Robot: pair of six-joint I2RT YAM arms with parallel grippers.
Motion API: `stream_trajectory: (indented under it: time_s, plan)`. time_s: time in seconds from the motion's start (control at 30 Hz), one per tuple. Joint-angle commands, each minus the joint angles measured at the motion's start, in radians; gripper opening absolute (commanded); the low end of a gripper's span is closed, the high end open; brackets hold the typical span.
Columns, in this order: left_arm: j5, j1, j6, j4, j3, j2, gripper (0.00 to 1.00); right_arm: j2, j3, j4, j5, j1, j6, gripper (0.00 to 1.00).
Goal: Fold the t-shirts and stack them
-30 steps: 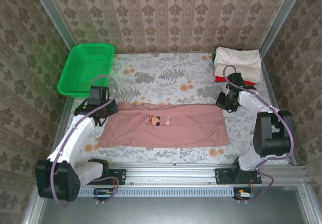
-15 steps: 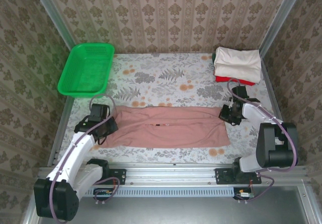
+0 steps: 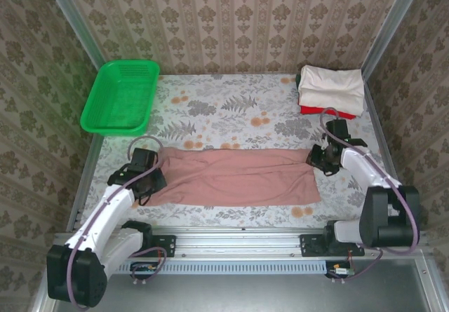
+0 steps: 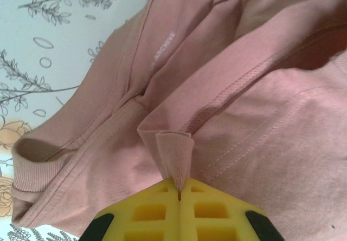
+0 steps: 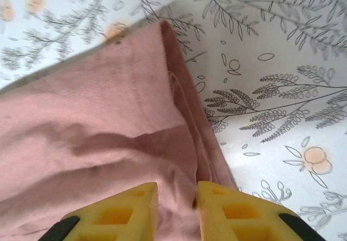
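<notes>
Pinching a small fold at the left end of the dusty-pink t-shirt (image 4: 260, 116), the left gripper (image 4: 179, 191) is clamped tight on the cloth. The shirt lies folded into a long strip across the near side of the floral tablecloth (image 3: 231, 109). The right gripper (image 5: 176, 197), jaws slightly apart, sits over its right end, near the stack of 2 folded shirts (image 3: 330, 91).
</notes>
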Motion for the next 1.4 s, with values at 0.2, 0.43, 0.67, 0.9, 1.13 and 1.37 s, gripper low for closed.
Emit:
stream_trajectory:
  time_s: [0.2,0.43,0.67,0.9,1.13,1.37]
  plan:
    - [-0.036,-0.004,-0.030,0.006,-0.040,0.041,0.00,0.017,0.123,0.005,0.107,0.210,0.080,0.34]
    - [-0.012,-0.006,-0.033,0.006,-0.037,0.025,0.20,0.307,0.138,0.066,0.136,0.256,0.102,0.29]
    - [-0.007,-0.006,-0.023,-0.004,0.035,-0.045,0.56,0.301,0.084,0.060,0.192,0.260,0.111,0.47]
    - [-0.073,-0.005,0.097,0.030,0.198,0.168,0.63,0.387,0.165,0.046,0.238,0.243,0.084,0.55]
    - [-0.003,-0.015,0.183,0.137,0.313,0.408,0.60,0.442,0.208,0.095,0.166,0.237,0.072,0.58]
    - [0.058,-0.109,0.240,0.285,0.267,0.458,0.62,0.421,0.222,0.085,0.165,0.232,0.071,0.61]
